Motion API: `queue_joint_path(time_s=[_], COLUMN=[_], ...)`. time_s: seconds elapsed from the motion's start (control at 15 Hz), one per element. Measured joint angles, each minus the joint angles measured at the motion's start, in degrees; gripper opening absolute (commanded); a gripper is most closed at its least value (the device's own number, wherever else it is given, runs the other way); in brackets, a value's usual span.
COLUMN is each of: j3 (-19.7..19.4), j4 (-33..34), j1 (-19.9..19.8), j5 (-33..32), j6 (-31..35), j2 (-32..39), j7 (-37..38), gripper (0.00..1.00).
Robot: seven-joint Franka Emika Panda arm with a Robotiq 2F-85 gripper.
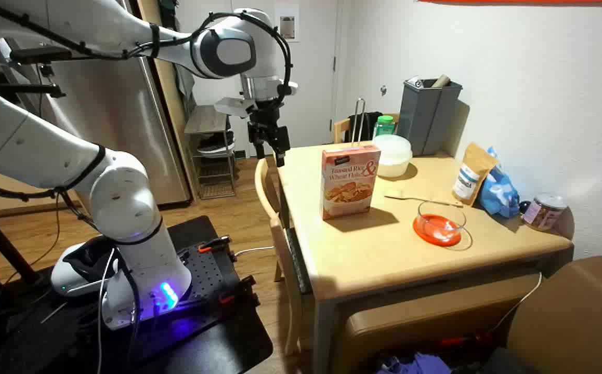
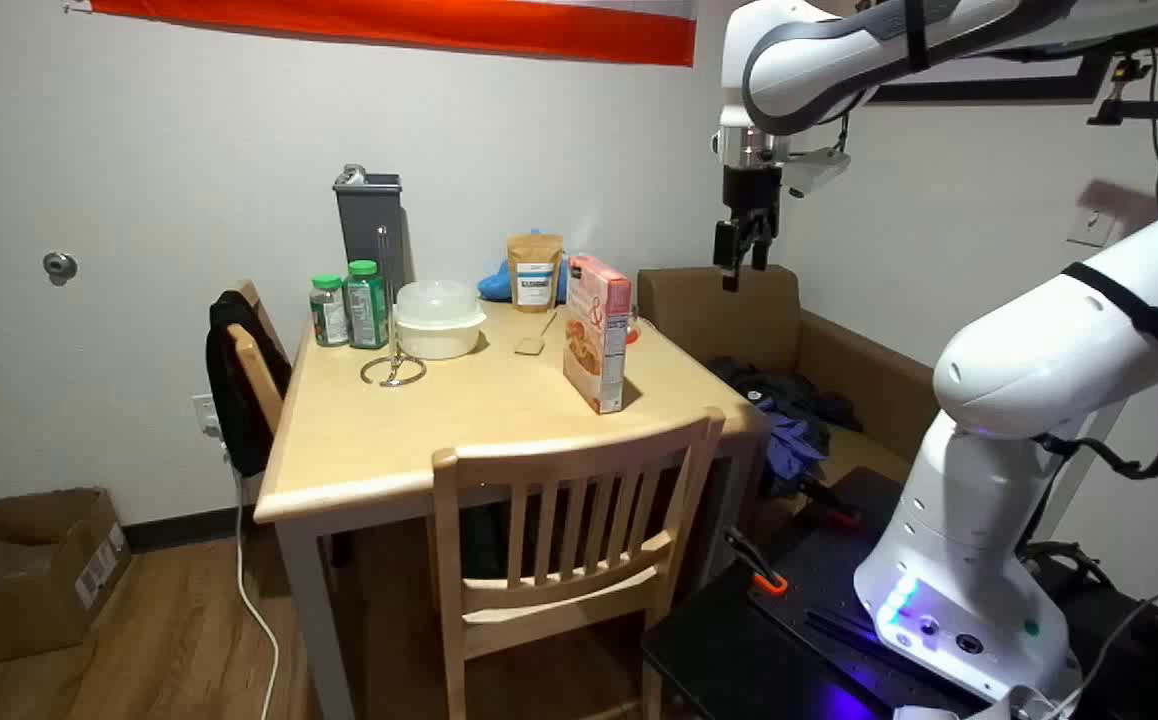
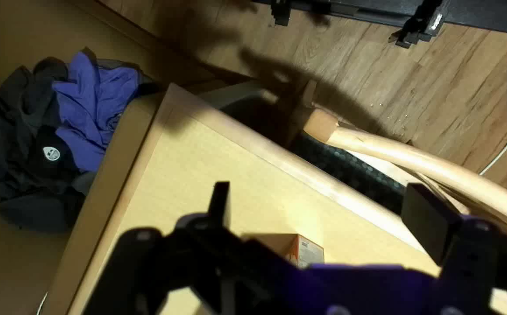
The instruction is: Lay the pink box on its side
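The pink box (image 1: 350, 182) stands upright on the wooden table in both exterior views. Its food picture and narrow printed side show in an exterior view (image 2: 594, 335). In the wrist view only a lower corner of the box (image 3: 309, 251) shows; the gripper body hides the rest. My gripper (image 1: 271, 156) hangs pointing down, higher than the box and apart from it. It also shows in an exterior view (image 2: 745, 270). In the wrist view the gripper's fingers (image 3: 319, 205) are wide apart with nothing held between them.
The table (image 1: 327, 259) also bears a white container (image 1: 392, 156), a spatula (image 1: 420, 198), a glass bowl on a red lid (image 1: 436, 236), a brown pouch (image 1: 470, 174) and a metal stand (image 2: 392, 370). A wooden chair (image 2: 579, 450) stands against the table's near edge.
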Motion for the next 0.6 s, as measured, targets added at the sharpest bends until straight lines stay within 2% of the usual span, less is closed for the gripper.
queue_joint_path(time_s=[0.4,0.6], j3=[0.03,0.78], j4=[0.09,1.23], j1=[0.15,0.99], j5=[0.00,0.07], j6=[0.57,4.25], j2=[0.16,1.63], j7=[0.09,2.30], gripper=[1.00,1.00])
